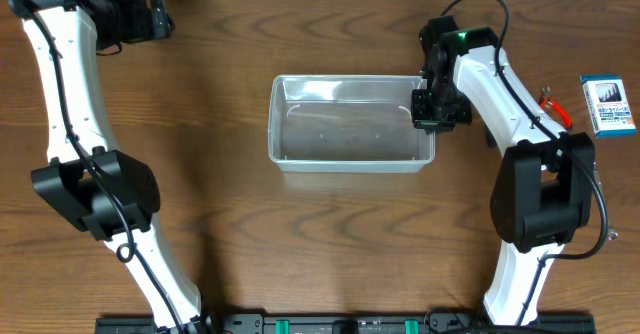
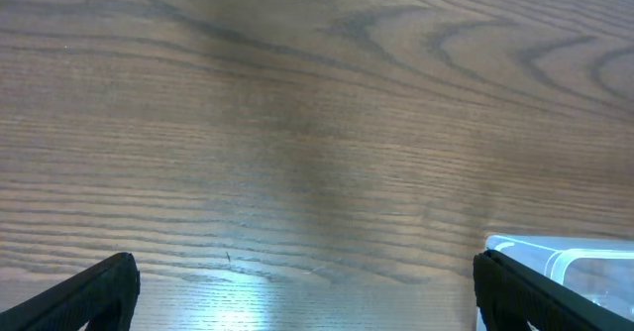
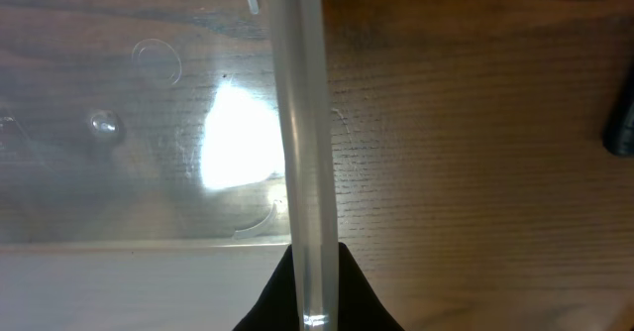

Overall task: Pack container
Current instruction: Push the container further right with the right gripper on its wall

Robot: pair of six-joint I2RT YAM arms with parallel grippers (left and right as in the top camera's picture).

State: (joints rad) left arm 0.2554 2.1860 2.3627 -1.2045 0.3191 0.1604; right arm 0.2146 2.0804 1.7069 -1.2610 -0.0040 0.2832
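Clamping the container [image 1: 350,162] by its right end wall, the right tool [image 1: 430,109] is holding it mid worktop [image 1: 300,234], long axis lying left-right; the left tool [image 1: 158,19] is hanging released, well apart.

Robotics lab or test-bench setup, not a home: a white-and-black left arm [image 1: 62,84] and right arm [image 1: 500,89] rise from a black rail [image 1: 340,325] at the front edge of a wood-grain surface [image 1: 300,239], which carries a clear plastic container [image 1: 345,162] and a small blue-and-white box [image 1: 608,106].

Right jaws on container [image 1: 350,124] rim (blue-and-white box [image 1: 608,106] apart).
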